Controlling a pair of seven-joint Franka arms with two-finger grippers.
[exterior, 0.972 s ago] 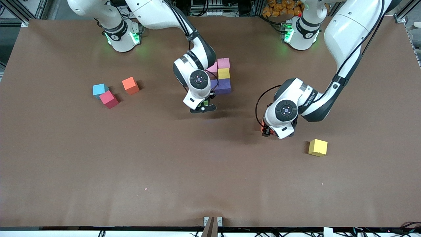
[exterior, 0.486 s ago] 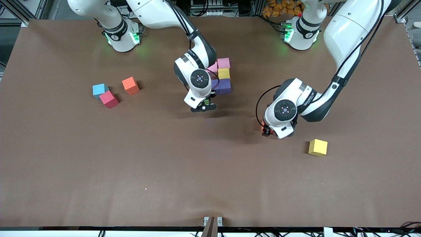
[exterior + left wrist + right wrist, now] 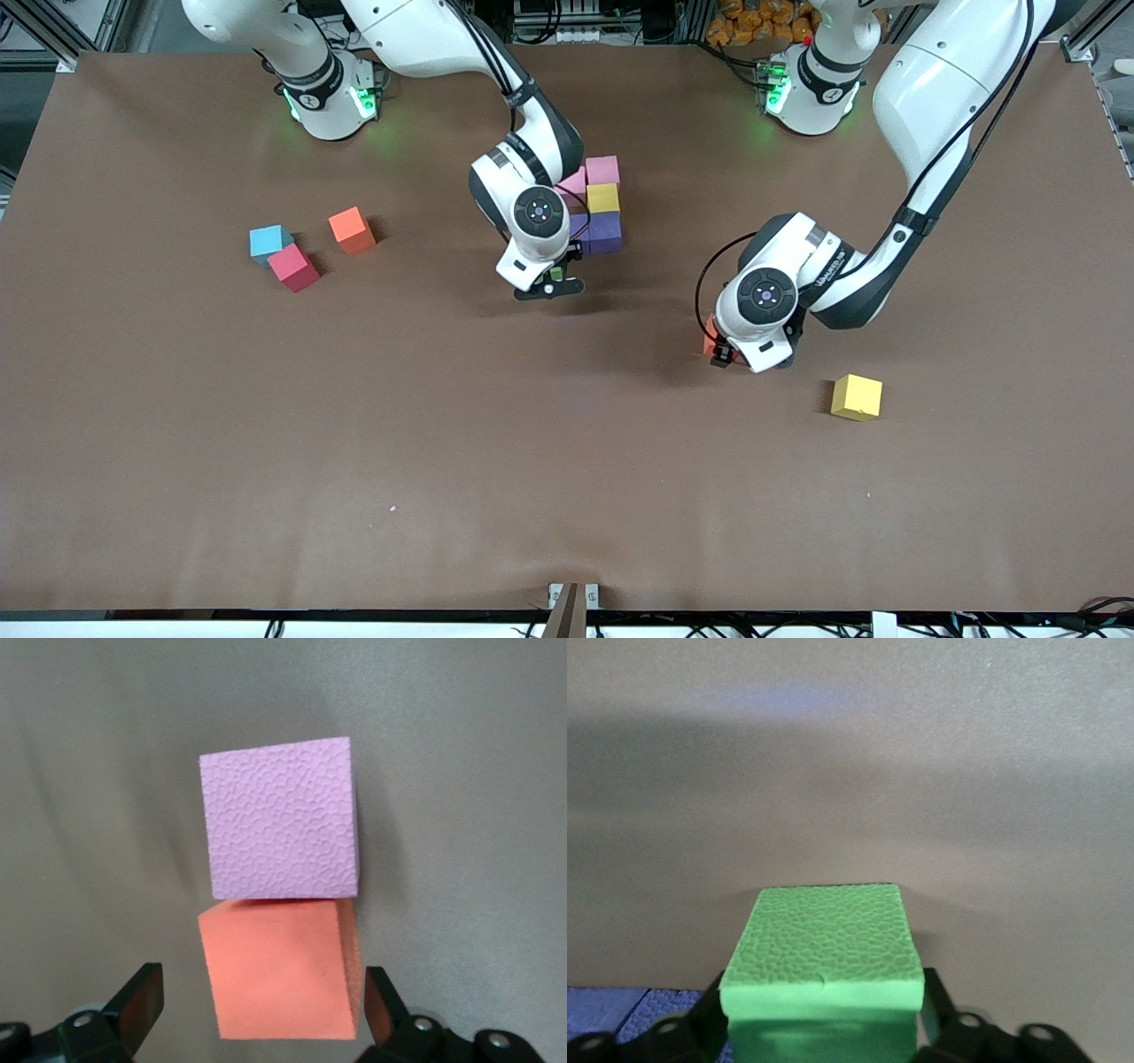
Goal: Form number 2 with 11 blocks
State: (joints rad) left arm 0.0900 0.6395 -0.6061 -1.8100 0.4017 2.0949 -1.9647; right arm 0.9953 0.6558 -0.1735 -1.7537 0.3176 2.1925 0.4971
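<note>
The started number 2 is a cluster of two pink blocks (image 3: 602,168), a yellow block (image 3: 603,198) and two purple blocks (image 3: 606,231) mid-table. My right gripper (image 3: 551,282) is opening around the green block (image 3: 822,948), low over the table just beside the purple blocks (image 3: 620,1010). My left gripper (image 3: 722,350) is open, its fingers (image 3: 142,1001) straddling a red block (image 3: 279,970) without touching it. A pink block (image 3: 282,819) touches that red block; in the front view my hand hides it.
A light blue block (image 3: 268,240), a red-pink block (image 3: 293,267) and an orange block (image 3: 352,229) lie toward the right arm's end. A second yellow block (image 3: 857,396) lies near my left gripper, nearer the front camera.
My right gripper has crept slightly toward the cluster with the green block. My left gripper has shifted slightly over the red block.
</note>
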